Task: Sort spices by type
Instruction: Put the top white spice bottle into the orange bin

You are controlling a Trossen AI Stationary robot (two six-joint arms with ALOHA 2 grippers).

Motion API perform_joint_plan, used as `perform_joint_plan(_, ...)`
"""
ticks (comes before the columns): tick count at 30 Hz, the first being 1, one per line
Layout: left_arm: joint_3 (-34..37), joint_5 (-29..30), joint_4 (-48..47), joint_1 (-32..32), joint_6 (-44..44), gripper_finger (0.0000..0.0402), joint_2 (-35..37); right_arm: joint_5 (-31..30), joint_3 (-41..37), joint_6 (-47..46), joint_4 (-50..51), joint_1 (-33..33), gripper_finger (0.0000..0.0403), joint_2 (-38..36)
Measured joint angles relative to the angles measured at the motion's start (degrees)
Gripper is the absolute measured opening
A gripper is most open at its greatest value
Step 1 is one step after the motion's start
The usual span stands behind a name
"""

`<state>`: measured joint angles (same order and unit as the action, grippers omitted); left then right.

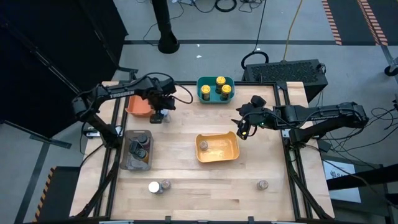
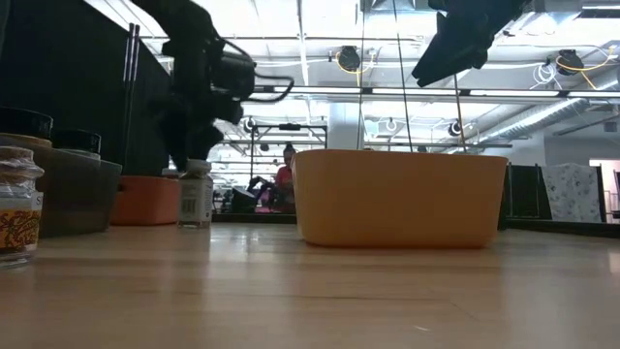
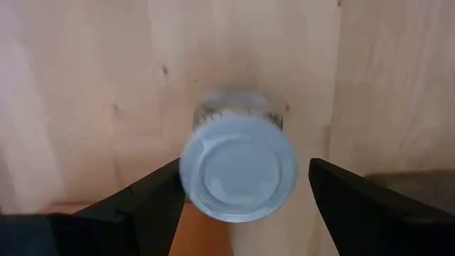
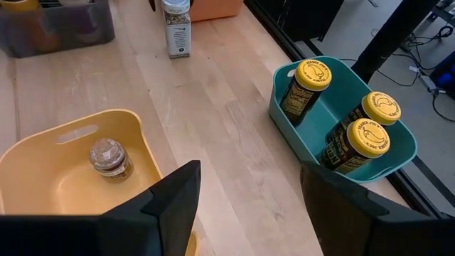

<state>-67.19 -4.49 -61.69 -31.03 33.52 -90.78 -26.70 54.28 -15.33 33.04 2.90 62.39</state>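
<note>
The left end effector (image 1: 159, 116) is held part open, its fingers (image 3: 142, 206) to either side of a white-lidded spice jar (image 3: 239, 168) directly beneath it; no contact is seen. The jar stands upright on the table (image 1: 186, 186), long axis vertical, just beside the orange bin (image 1: 137, 106). This arm is judged far nearer to it. The right end effector (image 1: 244, 129) is part open, empty, above the table between the yellow bin (image 1: 217, 155) and the teal bin (image 1: 205, 96). An open workshop lies beyond.

Grey bin's jars (image 1: 138, 149) too small to identify; label of nearest jar (image 2: 19, 206) edge-cropped.
</note>
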Motion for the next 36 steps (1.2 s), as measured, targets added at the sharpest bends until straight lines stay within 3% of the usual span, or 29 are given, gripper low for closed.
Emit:
perform_joint_plan(9, 4.75, 0.00, 6.60, -0.03, 1.64, 0.0297, 0.02, 0.00, 0.02, -0.30, -0.02, 0.00, 0.0226, 0.00)
perform_joint_plan(23, 4.83, -0.02, 8.50, -0.02, 1.88, 0.0295, 0.02, -0.02, 0.02, -0.49, -0.48, 0.00, 0.0226, 0.00)
perform_joint_plan(26, 4.83, -0.02, 8.48, 0.02, 1.88, 0.0275, 0.02, -0.04, 0.02, -0.49, -0.69, 0.00, 0.0226, 0.00)
perform_joint_plan(31, 4.83, -0.04, 8.48, 0.02, 1.77, 0.0207, 0.04, -0.04, 0.02, -0.98, -0.74, 0.00, 0.0226, 0.00)
perform_joint_plan(36, 4.71, 0.07, 8.07, 0.59, 1.46, 0.0203, 0.05, -0.04, 0.02, -1.86, -0.74, 0.00, 0.0226, 0.00)
